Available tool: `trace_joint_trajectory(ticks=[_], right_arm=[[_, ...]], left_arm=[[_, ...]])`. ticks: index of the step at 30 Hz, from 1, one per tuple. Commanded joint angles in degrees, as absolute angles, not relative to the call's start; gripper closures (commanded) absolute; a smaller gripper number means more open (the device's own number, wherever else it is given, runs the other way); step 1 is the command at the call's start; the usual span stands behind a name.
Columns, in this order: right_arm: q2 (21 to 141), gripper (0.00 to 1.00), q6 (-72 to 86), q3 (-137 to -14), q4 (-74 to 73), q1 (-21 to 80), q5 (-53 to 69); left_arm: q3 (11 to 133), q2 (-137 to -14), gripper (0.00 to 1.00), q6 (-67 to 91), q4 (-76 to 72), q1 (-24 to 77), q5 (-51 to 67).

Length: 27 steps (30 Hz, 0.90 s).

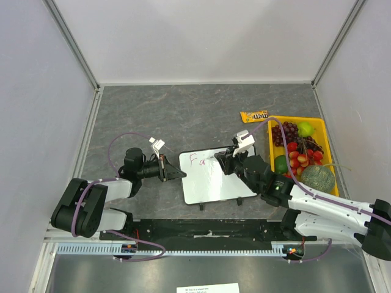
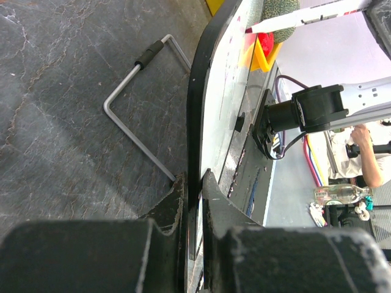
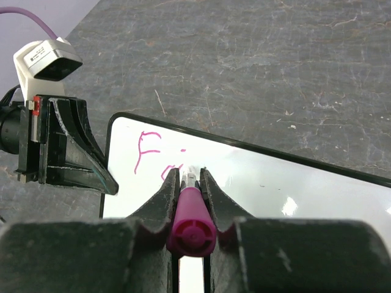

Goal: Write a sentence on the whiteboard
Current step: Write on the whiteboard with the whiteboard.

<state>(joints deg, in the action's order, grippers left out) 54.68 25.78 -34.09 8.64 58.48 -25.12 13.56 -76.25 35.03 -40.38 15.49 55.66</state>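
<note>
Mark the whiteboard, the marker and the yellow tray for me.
whiteboard [image 1: 214, 183], top view, bare white middle.
marker [image 3: 191, 229], right wrist view, magenta rear end.
yellow tray [image 1: 293, 119], top view, far rim.

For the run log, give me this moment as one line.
left jaws: shut on whiteboard edge | right jaws: shut on pink marker, tip at lettering | sentence: only first letters written

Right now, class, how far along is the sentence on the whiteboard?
Done: the left gripper clamps the whiteboard by its edge, and the sentence shows a pink F plus a few strokes. In hand: the right gripper holds the pink marker, tip by those letters. Left: nearly everything; most of the board is blank.
</note>
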Motion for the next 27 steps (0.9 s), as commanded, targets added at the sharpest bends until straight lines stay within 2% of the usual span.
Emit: trace_joint_trajectory(ticks=[1,27], right_arm=[[55.37,1.00,26.89,-33.40,10.11,58.27,-24.87],[51.77,1.00,26.72,-32.25,5.89,57.04,-28.30]], left_arm=[[14.24,-77.08,0.98,31.46,-38.41,15.73,52.12],[14.15,-76.99,0.98,31.38,-38.41,15.82,52.03]])
